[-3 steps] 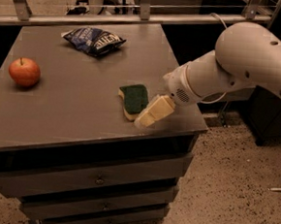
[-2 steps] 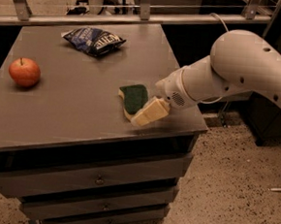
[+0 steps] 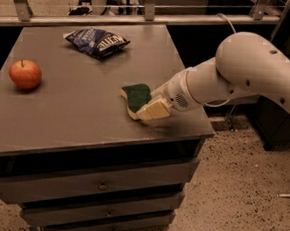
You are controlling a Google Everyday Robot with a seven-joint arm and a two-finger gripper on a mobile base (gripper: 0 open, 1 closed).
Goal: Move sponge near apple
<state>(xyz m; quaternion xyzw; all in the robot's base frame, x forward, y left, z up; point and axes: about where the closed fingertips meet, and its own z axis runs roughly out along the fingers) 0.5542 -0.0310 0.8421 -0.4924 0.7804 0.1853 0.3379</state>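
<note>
The sponge (image 3: 135, 95), dark green on top with a pale yellow base, lies on the grey cabinet top (image 3: 79, 117) near its right front part. My gripper (image 3: 146, 107) is at the sponge's right front side, touching or overlapping it, and it hides the sponge's right edge. The red-orange apple (image 3: 25, 74) stands far to the left, near the left edge, well apart from the sponge.
A dark blue snack bag (image 3: 96, 41) lies at the back middle of the top. A metal rail (image 3: 142, 18) runs behind the cabinet. Drawers (image 3: 99, 186) face front. My white arm (image 3: 249, 70) reaches in from the right over the speckled floor.
My gripper has moved a little to the left, closer onto the sponge. The sponge, apple and bag have stayed about where they were.
</note>
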